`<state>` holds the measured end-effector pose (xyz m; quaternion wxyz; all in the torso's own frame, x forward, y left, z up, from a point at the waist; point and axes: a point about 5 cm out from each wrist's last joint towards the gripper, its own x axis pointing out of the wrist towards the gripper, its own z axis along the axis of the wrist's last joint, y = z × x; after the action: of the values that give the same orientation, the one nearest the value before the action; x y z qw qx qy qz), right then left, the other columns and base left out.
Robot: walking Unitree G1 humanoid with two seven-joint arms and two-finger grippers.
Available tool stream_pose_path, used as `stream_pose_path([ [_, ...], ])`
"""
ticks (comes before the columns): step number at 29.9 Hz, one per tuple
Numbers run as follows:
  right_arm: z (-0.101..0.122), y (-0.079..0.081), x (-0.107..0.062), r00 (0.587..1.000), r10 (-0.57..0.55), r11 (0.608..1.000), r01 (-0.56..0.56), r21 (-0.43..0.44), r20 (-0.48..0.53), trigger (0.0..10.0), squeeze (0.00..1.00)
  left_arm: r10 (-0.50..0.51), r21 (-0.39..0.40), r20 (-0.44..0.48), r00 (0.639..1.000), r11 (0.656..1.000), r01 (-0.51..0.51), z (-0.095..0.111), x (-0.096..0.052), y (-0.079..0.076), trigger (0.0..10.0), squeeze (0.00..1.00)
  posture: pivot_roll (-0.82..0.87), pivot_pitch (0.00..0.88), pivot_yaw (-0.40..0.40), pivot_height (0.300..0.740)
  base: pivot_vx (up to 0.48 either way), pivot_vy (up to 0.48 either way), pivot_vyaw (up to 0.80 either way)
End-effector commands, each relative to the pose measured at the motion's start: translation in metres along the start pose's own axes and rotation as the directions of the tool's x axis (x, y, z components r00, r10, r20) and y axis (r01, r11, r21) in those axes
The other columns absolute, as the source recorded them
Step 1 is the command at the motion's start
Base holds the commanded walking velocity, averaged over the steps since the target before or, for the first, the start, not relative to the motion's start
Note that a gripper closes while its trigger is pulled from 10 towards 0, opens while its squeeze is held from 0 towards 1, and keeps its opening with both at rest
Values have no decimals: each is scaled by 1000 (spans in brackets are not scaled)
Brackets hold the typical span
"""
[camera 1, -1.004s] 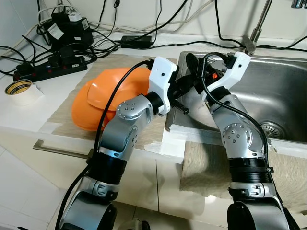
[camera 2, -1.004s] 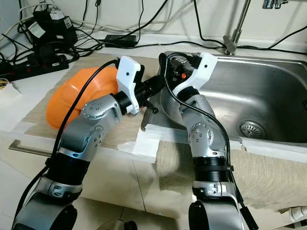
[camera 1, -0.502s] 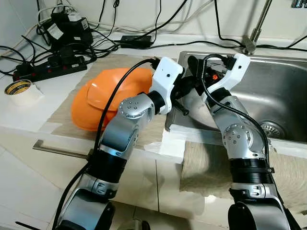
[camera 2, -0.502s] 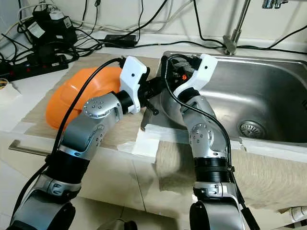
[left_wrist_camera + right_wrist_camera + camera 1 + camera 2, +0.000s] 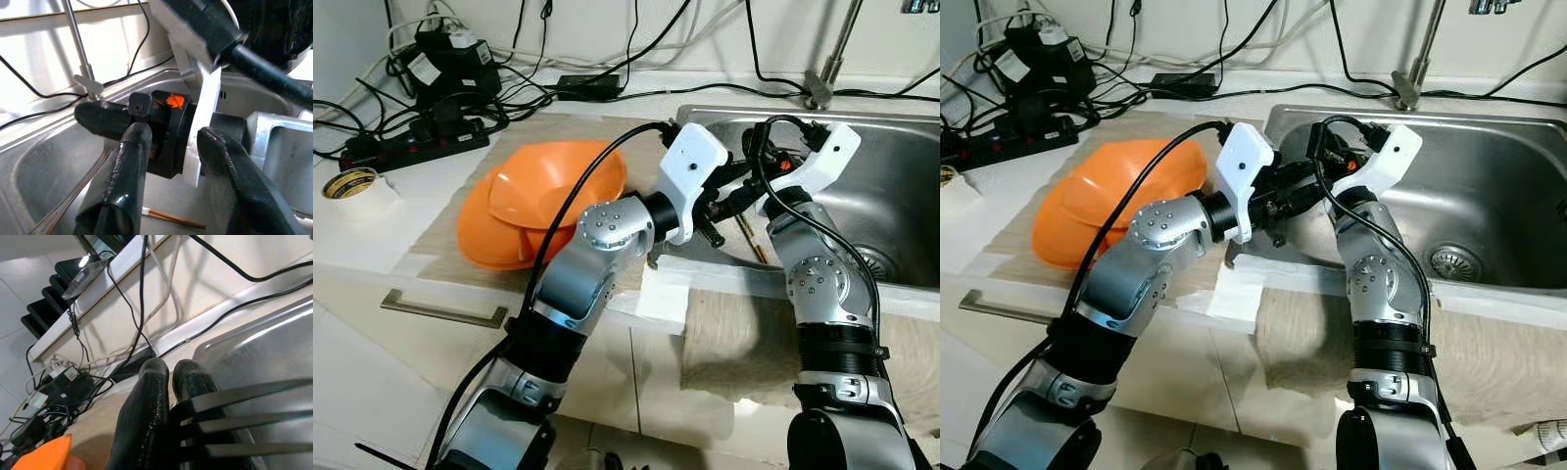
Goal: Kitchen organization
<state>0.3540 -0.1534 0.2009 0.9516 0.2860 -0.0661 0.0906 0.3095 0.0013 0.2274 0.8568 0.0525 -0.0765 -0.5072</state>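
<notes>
Stacked orange bowls (image 5: pixel 548 186) rest on a beige mat left of the steel sink (image 5: pixel 891 186). My left gripper (image 5: pixel 176 137) reaches over the sink's left rim, open, with nothing between its fingers (image 5: pixel 129 166). Just beyond it is my right gripper's wrist. My right gripper (image 5: pixel 172 369) hovers over the sink's left part, shut on a fork (image 5: pixel 230 421), whose tines stick out sideways. A pair of wooden chopsticks (image 5: pixel 749 235) lies on the sink floor below both grippers.
A tape roll (image 5: pixel 352 186), a power strip (image 5: pixel 411 147) and tangled cables crowd the counter's back left. The faucet (image 5: pixel 827 59) stands behind the sink, whose drain (image 5: pixel 871 259) is at the right. A cloth (image 5: pixel 744 343) hangs over the counter's front edge.
Both arms have moved to the right, farther over the sink. The left arm now covers less of the orange bowls, and the chopsticks in the sink now show.
</notes>
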Motion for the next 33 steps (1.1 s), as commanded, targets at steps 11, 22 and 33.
stream_pose_path([
  [11,-1,0,1,1000,-16,1000,16,-17,-7,0,0,15,19,11,1000,1000,-15,7,-1,7,10000,1000,-37,0,114,740,0,0,0],
  [22,-10,-45,-6,968,-252,944,247,-219,3,0,0,39,22,13,999,999,-39,9,-3,14,10000,1000,-29,0,118,740,0,0,0],
  [33,-16,-68,-7,956,-285,696,156,-701,-71,0,0,45,17,0,999,999,-45,8,-5,18,10000,1000,-27,0,126,740,0,0,0],
])
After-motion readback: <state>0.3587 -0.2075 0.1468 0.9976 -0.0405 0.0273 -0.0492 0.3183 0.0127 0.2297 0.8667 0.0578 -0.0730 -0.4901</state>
